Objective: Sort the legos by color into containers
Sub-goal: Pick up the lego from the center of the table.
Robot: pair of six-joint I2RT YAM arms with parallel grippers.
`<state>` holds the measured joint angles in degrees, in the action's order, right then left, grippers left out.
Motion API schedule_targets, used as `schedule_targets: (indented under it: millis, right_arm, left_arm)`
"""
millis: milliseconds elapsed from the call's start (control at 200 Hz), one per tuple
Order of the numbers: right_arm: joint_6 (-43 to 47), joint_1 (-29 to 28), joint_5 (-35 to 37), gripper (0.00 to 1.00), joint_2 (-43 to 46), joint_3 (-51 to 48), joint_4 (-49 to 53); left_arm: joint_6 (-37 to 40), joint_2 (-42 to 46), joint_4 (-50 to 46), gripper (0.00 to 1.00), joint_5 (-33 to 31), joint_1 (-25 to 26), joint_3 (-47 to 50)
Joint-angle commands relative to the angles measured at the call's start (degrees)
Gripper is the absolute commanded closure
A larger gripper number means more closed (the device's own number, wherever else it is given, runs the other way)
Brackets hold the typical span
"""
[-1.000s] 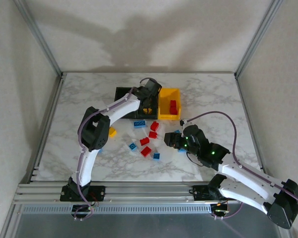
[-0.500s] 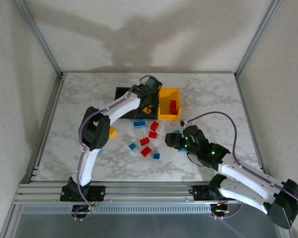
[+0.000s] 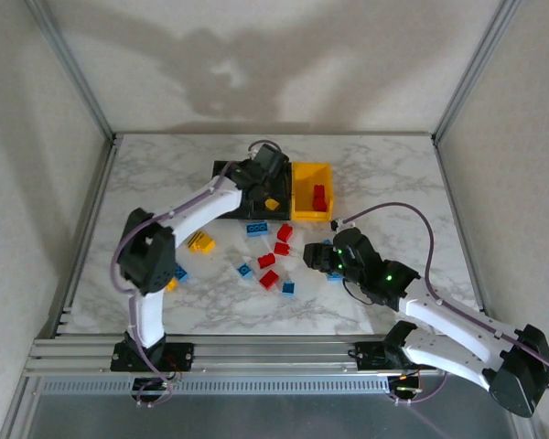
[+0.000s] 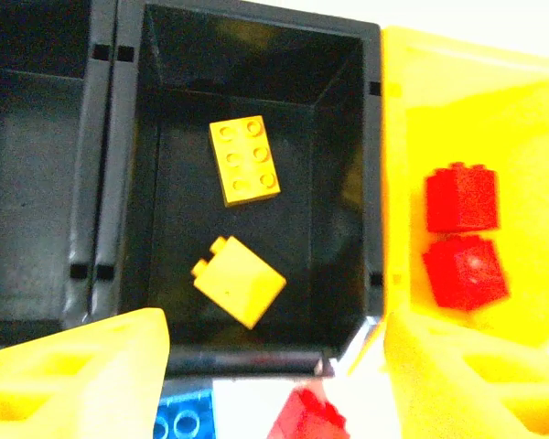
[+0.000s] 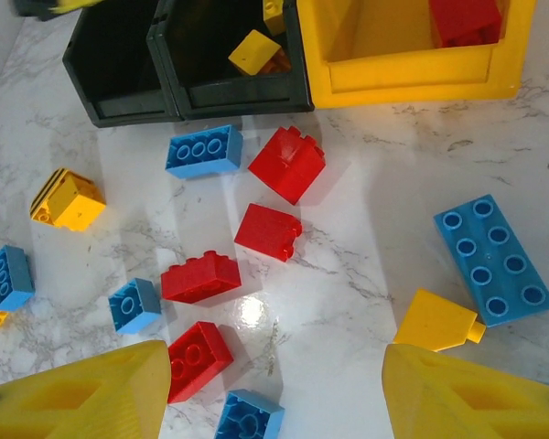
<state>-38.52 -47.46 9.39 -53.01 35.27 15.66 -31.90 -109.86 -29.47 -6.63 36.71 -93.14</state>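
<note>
Three joined bins stand at the table's back: the left black bin (image 4: 37,183), the middle black bin (image 4: 348,183) and the yellow bin (image 4: 512,119). Two yellow legos (image 4: 245,162) lie in the middle bin, and two red legos (image 4: 462,197) in the yellow bin. My left gripper (image 4: 274,384) hovers open over the middle bin's near wall, holding nothing. My right gripper (image 5: 274,393) is open and empty above loose legos on the marble: red legos (image 5: 268,231), blue legos (image 5: 204,150) and yellow legos (image 5: 436,322). From above, the left gripper (image 3: 256,178) is at the bins and the right gripper (image 3: 316,256) is right of the pile.
More loose legos lie left of the pile: a yellow one (image 3: 199,241) and a blue one (image 3: 179,272). A long blue lego (image 5: 494,259) lies right of my right gripper. Metal frame posts (image 3: 82,91) stand at the table's back corners. Bare marble table (image 3: 393,174) stretches right of the bins.
The left arm's elbow swung to the left, uncovering legos on the left of the table, and its gripper shifted slightly left over the bins. The right gripper barely moved.
</note>
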Motion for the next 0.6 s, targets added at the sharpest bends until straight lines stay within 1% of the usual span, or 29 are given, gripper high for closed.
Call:
schedule_targets:
  millis: [0,300,421,591]
  right_arm:
    - [0.3,-0.35,0.86,0.38,-0.9,1.97,0.51]
    - [-0.41,-0.34,-0.32,0.39,-4.06,3.29,0.77]
    - [-0.15,-0.39,-0.82,0.38,-5.72,3.83,0.98]
    - [-0.42,-0.34,0.78,0.38,-9.55,6.28,4.68]
  left_arm:
    - [-0.27,6.91,2.74,0.36,1.6,0.47,5.36]
    - [-2.83,21.46,5.83,0.35,2.5,1.08,22.07]
    - [-4.36,25.79,6.4,0.35,2.28,1.35,28.79]
    - [-6.47,31.14,8.05,0.35,2.29,1.69,37.31]
